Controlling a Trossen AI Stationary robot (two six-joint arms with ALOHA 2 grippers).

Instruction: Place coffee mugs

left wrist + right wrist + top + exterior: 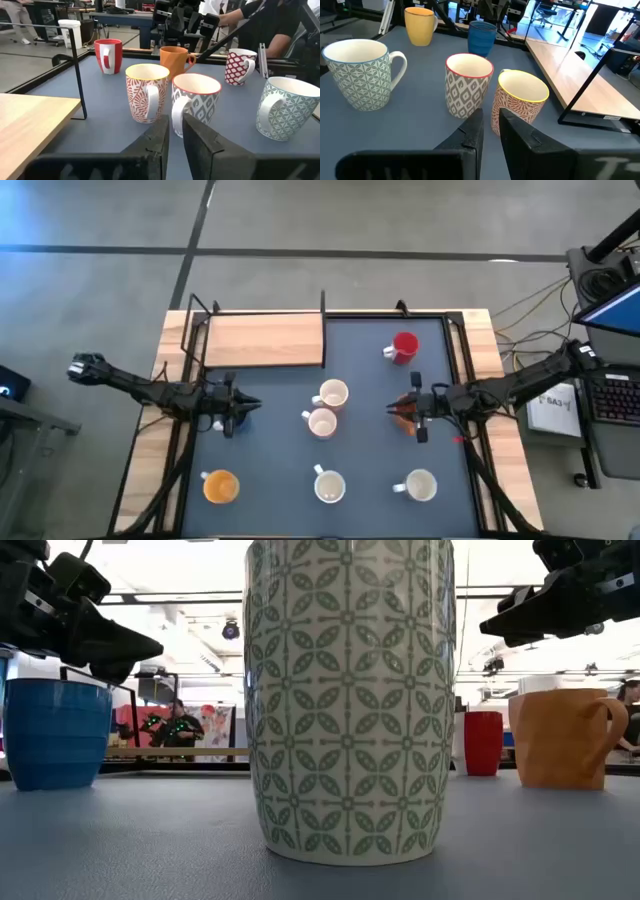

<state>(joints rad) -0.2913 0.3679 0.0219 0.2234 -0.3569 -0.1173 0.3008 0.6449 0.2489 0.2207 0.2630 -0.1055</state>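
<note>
Green-patterned mug foremost on dark mat (wooden board behind).

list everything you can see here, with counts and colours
patterned mugs: 4, white/cream; two side by side mid-mat, two along the mat's edge opposite the board
orange mug: 1, under the right tool
yellow mug: 1, at the mat's left corner
red mug: 1, near the mat's edge on the board's side, right half
blue mug: 1, under the left tool
mat: 1, dark blue-grey, on the table
board: 1, light wood, left corner
people: at least 2, one in a dark top, beyond the table
left tool: dark, empty, above the mat's left
right tool: dark, empty, above the mat's right
</note>
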